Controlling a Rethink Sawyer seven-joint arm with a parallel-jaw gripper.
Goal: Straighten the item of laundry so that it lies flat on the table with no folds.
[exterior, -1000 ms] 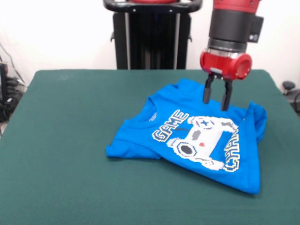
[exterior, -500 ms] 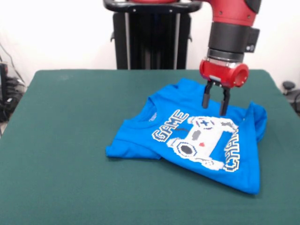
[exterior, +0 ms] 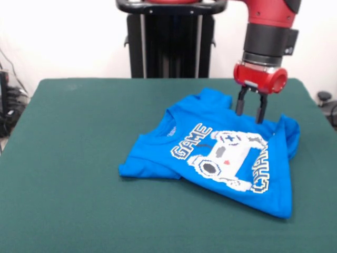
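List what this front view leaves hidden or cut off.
- Arm above the hand: cut off by the picture's top edge.
- Table: its near edge and right side run out of the picture.
- T-shirt: the lettering is partly swallowed by folds, and the bottom part is folded over at its right side.
- Whether the fingers touch the cloth: not clear from this angle.

You see a red upper arm segment, a black cylindrical wrist with a small light label, a glossy red round flange, your gripper point(exterior: 249, 113) of two slim black fingers point(exterior: 239, 106), a black pedestal column behind
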